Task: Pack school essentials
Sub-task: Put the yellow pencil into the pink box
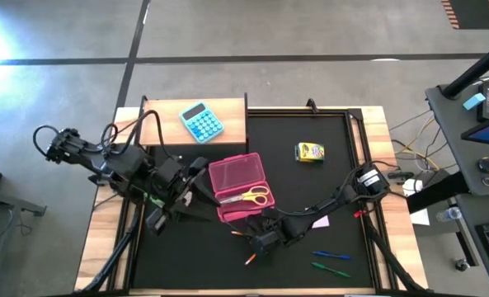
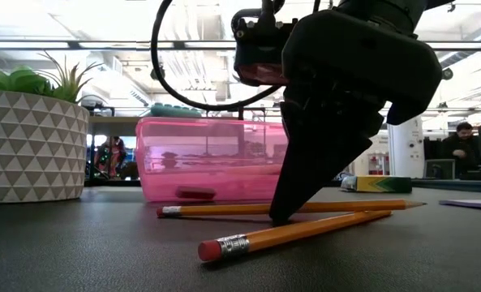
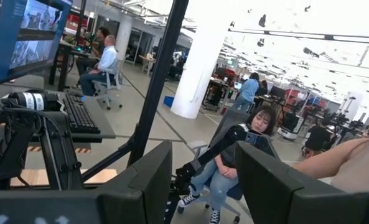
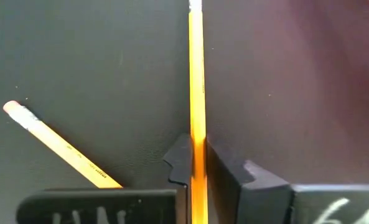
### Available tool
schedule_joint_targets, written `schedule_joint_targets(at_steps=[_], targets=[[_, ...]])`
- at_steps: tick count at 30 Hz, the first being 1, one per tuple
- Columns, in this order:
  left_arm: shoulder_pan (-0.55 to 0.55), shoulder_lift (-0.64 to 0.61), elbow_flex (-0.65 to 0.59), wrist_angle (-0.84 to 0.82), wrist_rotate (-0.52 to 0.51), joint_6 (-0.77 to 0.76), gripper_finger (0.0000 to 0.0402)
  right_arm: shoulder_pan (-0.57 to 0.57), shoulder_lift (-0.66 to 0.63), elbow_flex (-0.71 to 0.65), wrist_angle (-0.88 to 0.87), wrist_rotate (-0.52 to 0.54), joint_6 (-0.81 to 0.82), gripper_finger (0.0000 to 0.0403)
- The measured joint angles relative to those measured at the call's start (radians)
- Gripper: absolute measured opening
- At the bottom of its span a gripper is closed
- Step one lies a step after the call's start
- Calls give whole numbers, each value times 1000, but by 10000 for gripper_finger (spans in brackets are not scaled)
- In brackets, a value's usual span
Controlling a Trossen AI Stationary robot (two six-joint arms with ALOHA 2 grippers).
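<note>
Two orange pencils lie on the black mat. My right gripper (image 1: 265,239) stands over the far pencil (image 2: 354,207) and is shut on it; the near pencil (image 2: 293,233) lies free beside it. Behind them the open pink case (image 1: 237,186) rests on the mat with the yellow-handled scissors (image 1: 250,196) inside. My left gripper (image 1: 196,188) hovers open at the case's left side, facing the room. The yellow crayon box (image 1: 310,152) sits on the mat farther back. The blue pen (image 1: 331,256) and green pen (image 1: 331,269) lie near the front right. My right gripper pinches the far pencil between its two fingers at about the middle of its shaft (image 4: 198,134). The fingers (image 2: 293,195) come from above, pointing down, and lie across the pencil. The pencil rests flat on the mat, its eraser end (image 2: 169,212) toward the plant.
A light-blue calculator (image 1: 201,121) sits on a wooden box at the table's far left. A potted plant (image 2: 29,138) stands off to one side in the low view. A pale sheet (image 1: 320,221) lies under the right arm. People sit in the room beyond.
</note>
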State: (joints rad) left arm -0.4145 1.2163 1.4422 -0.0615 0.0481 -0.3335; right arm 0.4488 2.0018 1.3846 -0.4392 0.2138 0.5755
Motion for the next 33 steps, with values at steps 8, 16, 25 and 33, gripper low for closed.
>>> schedule_joint_targets(at_steps=[8,16,25,33], targets=[[0,-19,0,0,0,0,157,4,-58,-7,-41,-50,-12,24],[0,-32,0,0,0,0,157,5,-233,-4,-140,-63,-79,23],[0,-37,0,0,0,1,157,-114,-361,-2,-133,23,-356,23],[0,-39,0,0,0,1,157,-255,-288,-3,-135,-17,-482,23]])
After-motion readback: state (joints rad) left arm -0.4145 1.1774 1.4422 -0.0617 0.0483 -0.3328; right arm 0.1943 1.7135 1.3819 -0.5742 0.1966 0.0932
